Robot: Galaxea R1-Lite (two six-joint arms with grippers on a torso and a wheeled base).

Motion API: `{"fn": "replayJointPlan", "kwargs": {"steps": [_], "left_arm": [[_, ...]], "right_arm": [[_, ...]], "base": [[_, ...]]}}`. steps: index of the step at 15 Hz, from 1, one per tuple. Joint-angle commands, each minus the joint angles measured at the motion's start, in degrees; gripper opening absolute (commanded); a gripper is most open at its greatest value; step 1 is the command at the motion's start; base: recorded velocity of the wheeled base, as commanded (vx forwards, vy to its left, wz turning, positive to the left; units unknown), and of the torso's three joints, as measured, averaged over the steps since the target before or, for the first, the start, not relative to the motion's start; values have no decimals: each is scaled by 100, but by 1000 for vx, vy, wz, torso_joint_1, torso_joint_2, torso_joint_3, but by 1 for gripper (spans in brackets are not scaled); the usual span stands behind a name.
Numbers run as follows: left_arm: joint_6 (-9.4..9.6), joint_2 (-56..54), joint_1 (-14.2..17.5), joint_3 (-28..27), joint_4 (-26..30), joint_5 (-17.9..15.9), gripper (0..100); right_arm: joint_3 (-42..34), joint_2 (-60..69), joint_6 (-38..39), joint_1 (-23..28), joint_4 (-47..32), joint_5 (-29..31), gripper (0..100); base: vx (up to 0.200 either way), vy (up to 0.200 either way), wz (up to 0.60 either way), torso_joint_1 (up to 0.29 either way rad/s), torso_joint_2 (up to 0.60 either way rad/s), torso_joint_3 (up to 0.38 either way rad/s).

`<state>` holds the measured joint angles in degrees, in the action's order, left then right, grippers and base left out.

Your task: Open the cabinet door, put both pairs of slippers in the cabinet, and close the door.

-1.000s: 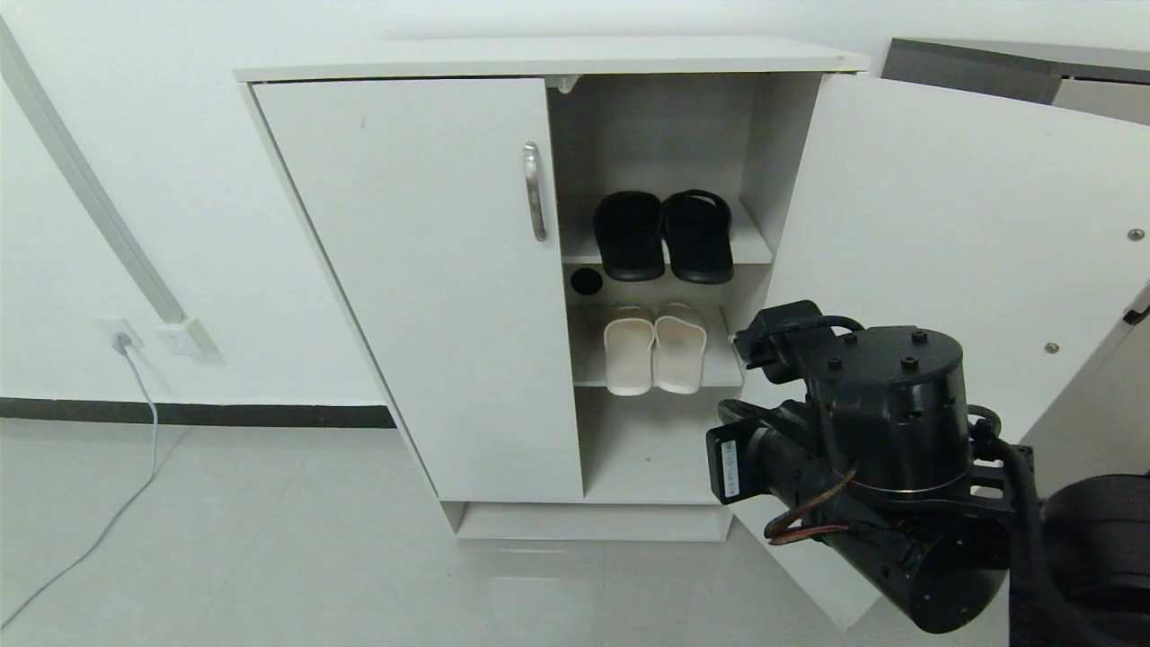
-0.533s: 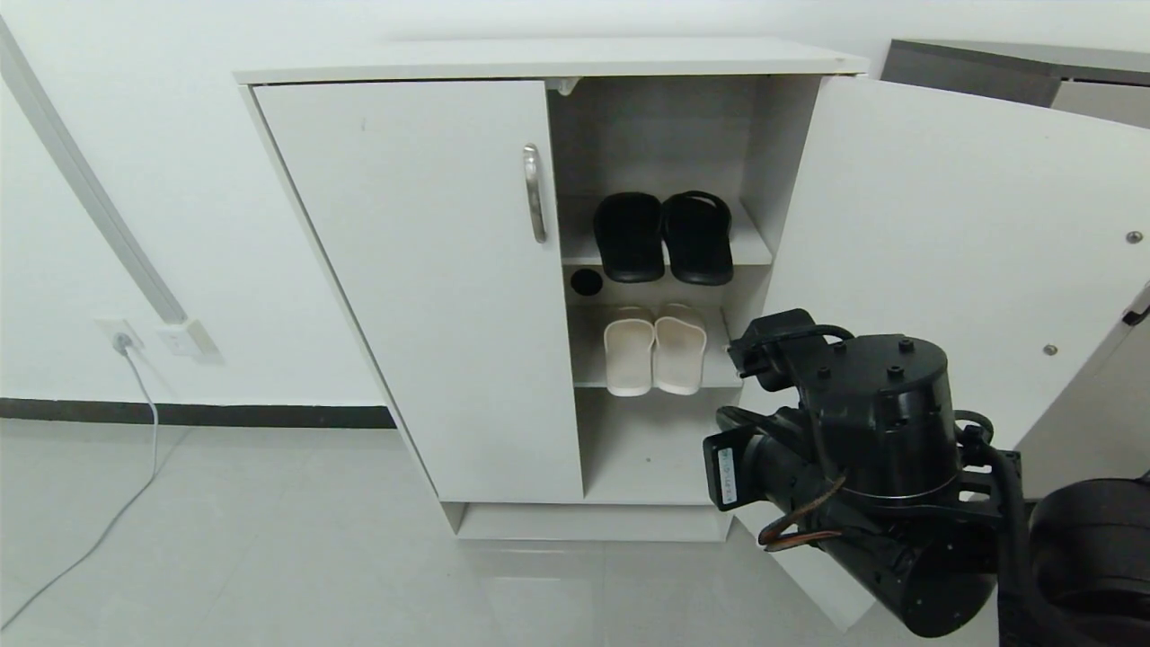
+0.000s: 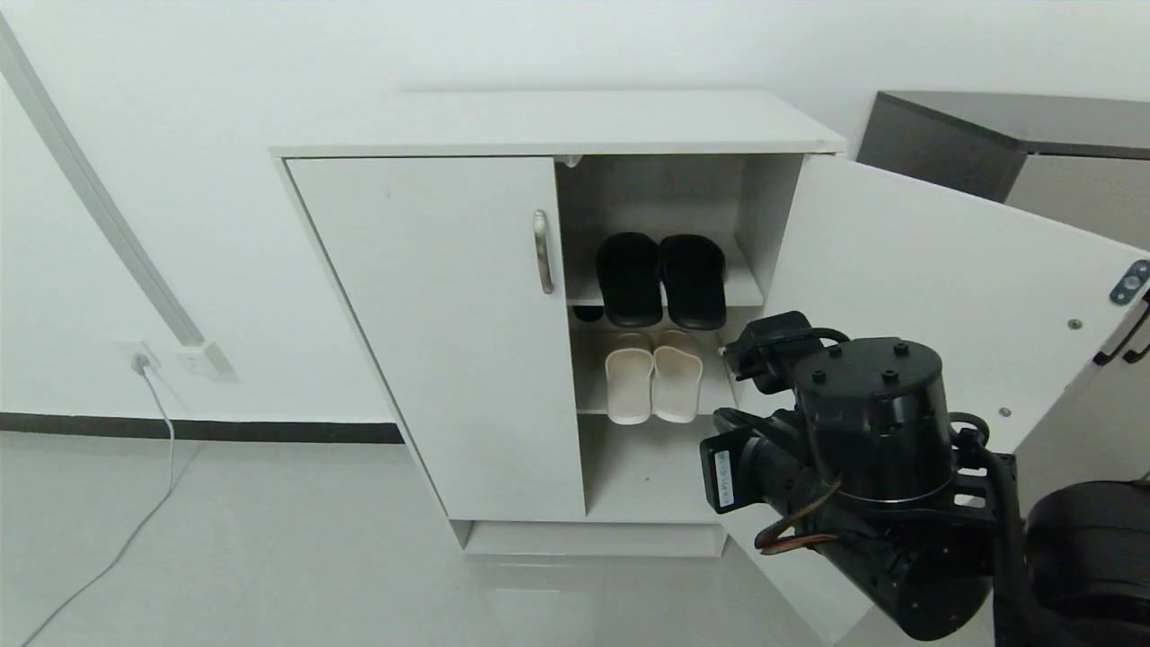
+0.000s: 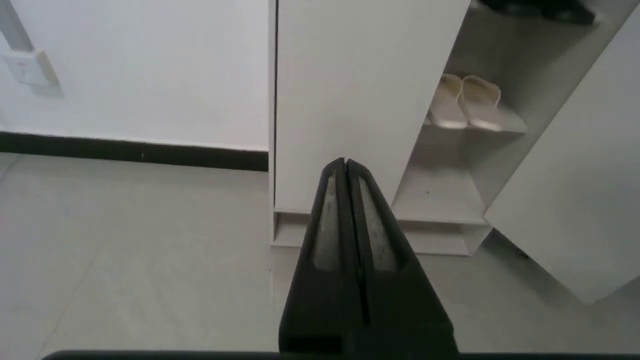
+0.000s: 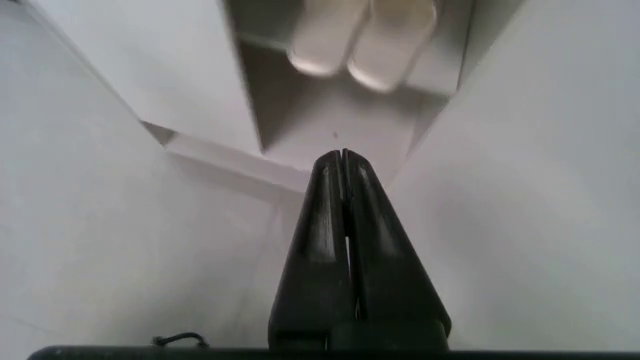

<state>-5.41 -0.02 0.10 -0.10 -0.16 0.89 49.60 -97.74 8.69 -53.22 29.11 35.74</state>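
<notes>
The white cabinet (image 3: 557, 121) stands with its right door (image 3: 916, 288) swung open and its left door (image 3: 449, 323) closed. A black pair of slippers (image 3: 660, 279) lies on the upper shelf, a white pair (image 3: 653, 373) on the shelf below. My right arm hangs low in front of the open door. The right gripper (image 5: 343, 160) is shut and empty, pointing at the cabinet's bottom compartment under the white slippers (image 5: 365, 30). My left gripper (image 4: 345, 165) is shut and empty above the floor, facing the closed door, with the white slippers (image 4: 466, 100) farther off.
A dark grey cabinet (image 3: 988, 144) stands to the right behind the open door. A wall socket with a cable (image 3: 139, 362) is at the left, and the cable trails over the tiled floor (image 3: 269, 557). The closed door has a metal handle (image 3: 542, 252).
The whole head view has shifted: the cabinet now sits lower and looks a little farther off, so the camera moved. The slippers and doors keep their places; the right arm held still.
</notes>
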Motion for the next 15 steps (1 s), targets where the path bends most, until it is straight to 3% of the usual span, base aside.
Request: {"fn": "replayJointPlan", "kwargs": {"steps": [1,15], "left_arm": [[5,2,-1,1,-2,-1,0],[5,2,-1,1,-2,-1,0]], "right_arm": [[-3,-69,10,5,-2,-6,0],[23,-104,10,14,-2,-6,0]], "base": [[0,0,0,124,-461,-359],[0,0,0,168,-485,-323]]}}
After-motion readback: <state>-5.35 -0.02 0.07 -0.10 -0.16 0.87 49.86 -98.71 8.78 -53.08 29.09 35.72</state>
